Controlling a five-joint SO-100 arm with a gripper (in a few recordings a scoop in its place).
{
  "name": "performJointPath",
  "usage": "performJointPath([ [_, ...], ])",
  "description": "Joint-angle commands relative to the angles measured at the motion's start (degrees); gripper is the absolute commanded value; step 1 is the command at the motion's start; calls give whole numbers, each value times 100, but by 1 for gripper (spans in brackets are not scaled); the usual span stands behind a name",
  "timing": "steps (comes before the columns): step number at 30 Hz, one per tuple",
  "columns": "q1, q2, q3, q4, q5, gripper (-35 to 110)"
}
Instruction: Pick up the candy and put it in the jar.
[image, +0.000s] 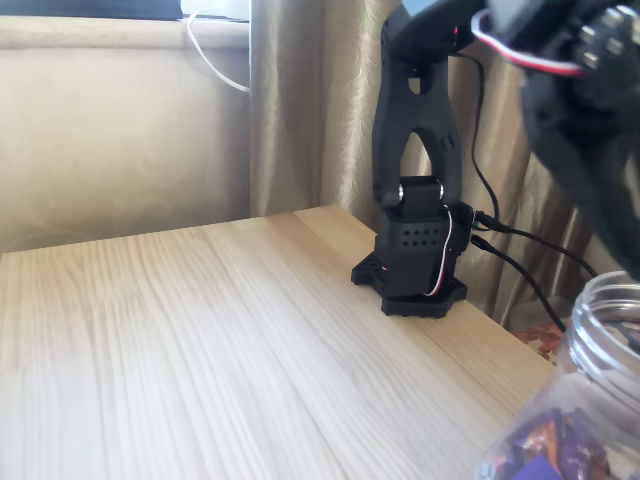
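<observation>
The jar stands at the bottom right corner, close to the camera: clear plastic with a wide ribbed neck and purple-wrapped sweets showing through its wall. The black arm rises from its base on the far right part of the table and bends over toward the camera. Its blurred front end, with the gripper, hangs just above the jar's mouth at the right edge. The fingers are too blurred and cut off to tell open from shut. The candy is in view.
The light wooden table stretches left and forward from the base. Black cables trail off the table's right edge behind the base. A beige curtain and a wall with a white cable lie behind.
</observation>
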Motion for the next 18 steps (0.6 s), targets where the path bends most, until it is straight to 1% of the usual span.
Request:
performJointPath([
  [1, 1169, 220, -554, 149, -141, 0],
  [4, 2259, 562, -246, 114, -211, 0],
  [7, 3261, 1292, 756, -141, -193, 0],
  [10, 4122, 2048, 1934, -510, 114, 0],
  [13, 4737, 2856, 3226, -896, 360, 0],
  [16, 5124, 3463, 4315, -1292, 554, 0],
  [18, 5317, 3718, 4878, -1424, 853, 0],
])
